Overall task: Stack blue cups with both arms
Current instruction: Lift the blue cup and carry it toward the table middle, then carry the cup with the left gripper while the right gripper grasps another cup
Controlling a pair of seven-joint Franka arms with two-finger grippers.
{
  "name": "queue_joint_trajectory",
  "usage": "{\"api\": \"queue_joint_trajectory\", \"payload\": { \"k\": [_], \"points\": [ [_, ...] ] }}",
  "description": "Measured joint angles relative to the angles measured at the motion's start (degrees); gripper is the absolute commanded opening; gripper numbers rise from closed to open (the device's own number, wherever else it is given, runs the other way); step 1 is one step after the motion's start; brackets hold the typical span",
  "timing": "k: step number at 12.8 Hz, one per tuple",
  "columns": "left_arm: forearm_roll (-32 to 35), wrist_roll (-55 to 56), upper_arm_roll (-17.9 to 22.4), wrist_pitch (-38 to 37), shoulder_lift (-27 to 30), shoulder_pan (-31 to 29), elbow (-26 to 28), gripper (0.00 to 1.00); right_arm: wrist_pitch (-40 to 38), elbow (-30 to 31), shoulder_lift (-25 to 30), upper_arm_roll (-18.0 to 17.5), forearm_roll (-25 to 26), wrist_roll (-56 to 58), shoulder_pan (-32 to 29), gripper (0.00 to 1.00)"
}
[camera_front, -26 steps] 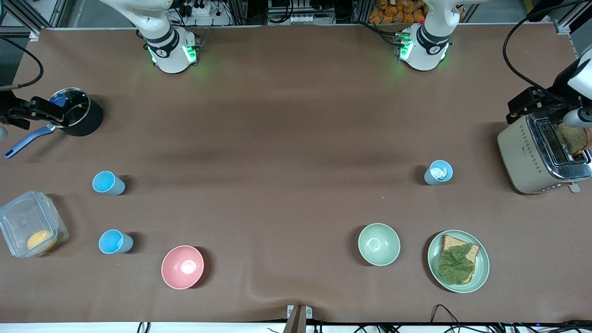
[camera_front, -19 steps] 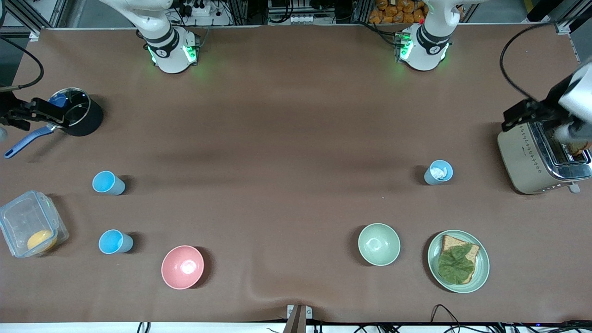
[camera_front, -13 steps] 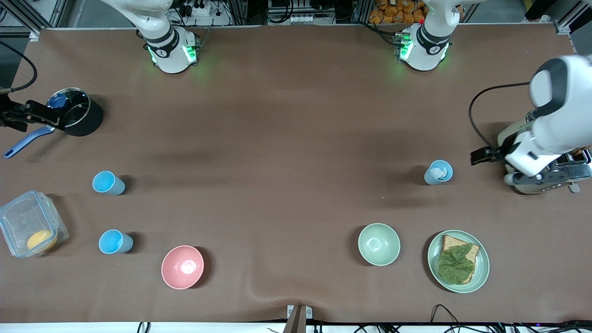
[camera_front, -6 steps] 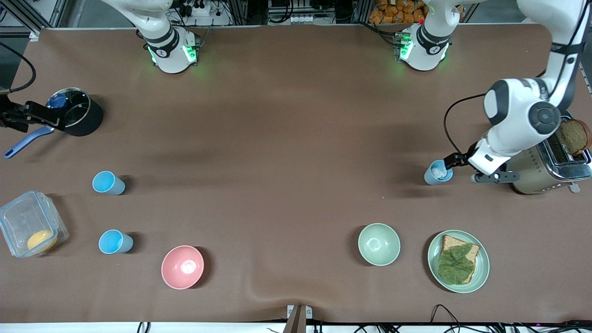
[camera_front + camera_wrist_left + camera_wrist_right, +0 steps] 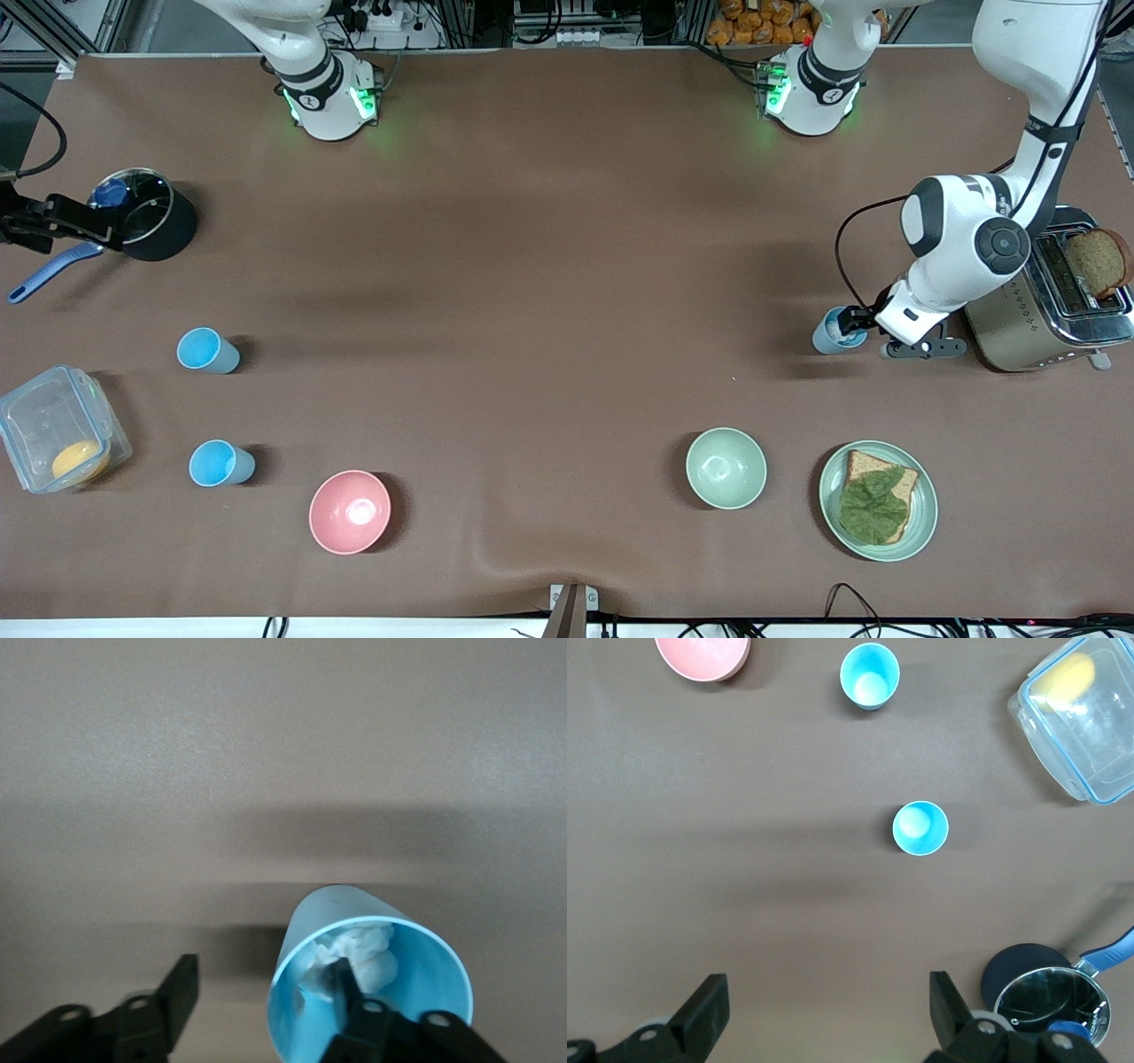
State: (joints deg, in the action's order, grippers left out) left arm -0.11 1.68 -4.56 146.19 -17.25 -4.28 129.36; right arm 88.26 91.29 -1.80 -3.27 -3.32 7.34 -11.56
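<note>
Straddling the grey-blue cup's rim, left fingers gape apart, one inside, visible only by wrist.

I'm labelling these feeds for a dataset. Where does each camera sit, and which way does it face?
Front view: high across the table, facing both arm bases; shows the left claw at the grey-blue cup.
Left wrist view: on the left wrist, looking down at that cup; its open claw straddles the cup's wall.
Right wrist view: on the right wrist, high over the pot, looking down; open claw.
Shared: pink bowl in front and right wrist views.
</note>
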Motion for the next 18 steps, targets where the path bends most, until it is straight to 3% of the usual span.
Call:
{"api": "queue_joint_trajectory", "payload": {
  "k": [5, 9, 14, 18],
  "points": [
    [0.0, 0.21, -0.82, 0.01, -0.43, 1.08, -1.62, 0.0, -0.33, 1.26, -2.95, 0.19, 0.09, 6.85, -7.58, 1.0],
    [0.0, 9.01, -5.74, -2.44, -0.55, 4.03, -5.77, 0.0, 4.26, 1.35, -7.9, 0.29, 0.39, 13.2, -12.29, 1.0],
    [-0.05, 32.37, -7.48, -13.41, -3.03, 18.92, -17.87, 0.0, 5.67, -0.03, -14.01, -0.38, 2.79, 13.26, -11.97, 1.0],
    [-0.07, 51.81, -7.57, -14.05, -14.52, 32.2, -31.23, 0.0, 8.96, -1.68, -24.36, -0.33, 5.55, 13.25, -11.95, 1.0]
  ]
}}
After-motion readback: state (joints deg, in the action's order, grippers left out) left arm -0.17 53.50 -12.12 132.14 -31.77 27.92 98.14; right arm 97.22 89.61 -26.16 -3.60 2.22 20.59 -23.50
